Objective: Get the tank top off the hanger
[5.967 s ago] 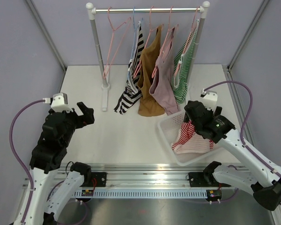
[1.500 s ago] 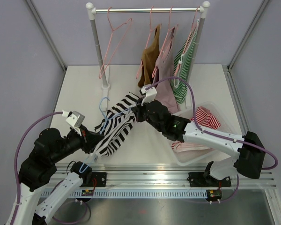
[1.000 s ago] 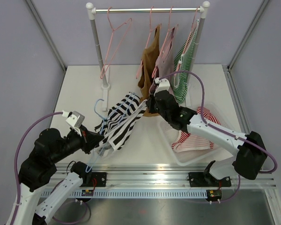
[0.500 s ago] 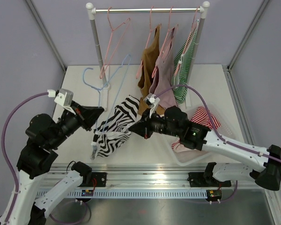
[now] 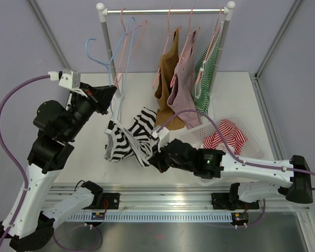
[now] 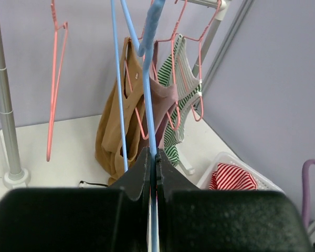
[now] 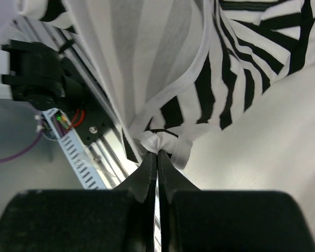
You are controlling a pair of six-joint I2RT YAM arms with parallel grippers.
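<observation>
The tank top [image 5: 127, 137] is black-and-white striped and hangs bunched over the table's near middle. My right gripper [image 5: 153, 156] is shut on a fold of its hem, low near the front rail. The right wrist view shows that pinched fold at the fingertips [image 7: 157, 146], with the tank top [image 7: 147, 63] spreading above. My left gripper [image 5: 111, 92] is raised at the left and shut on the blue wire hanger [image 5: 101, 59], whose hook points up beside the rack post. In the left wrist view the hanger [image 6: 147, 79] rises bare from the shut gripper [image 6: 152, 153]. The tank top still hangs from the lower part of the hanger.
The rack rail [image 5: 168, 10] at the back carries pink hangers [image 5: 127, 37] plus brown [image 5: 170, 79], pink [image 5: 184, 89] and green-striped [image 5: 206, 73] tops. A white basket [image 5: 195, 137] at the right holds a red-striped garment [image 5: 227, 135]. The rack post [image 5: 109, 52] stands close by the left gripper.
My left gripper has lifted the blue hanger up and back toward the rack. My right gripper has pulled the striped top down toward the near edge, and the top still hangs from the lower part of the hanger.
</observation>
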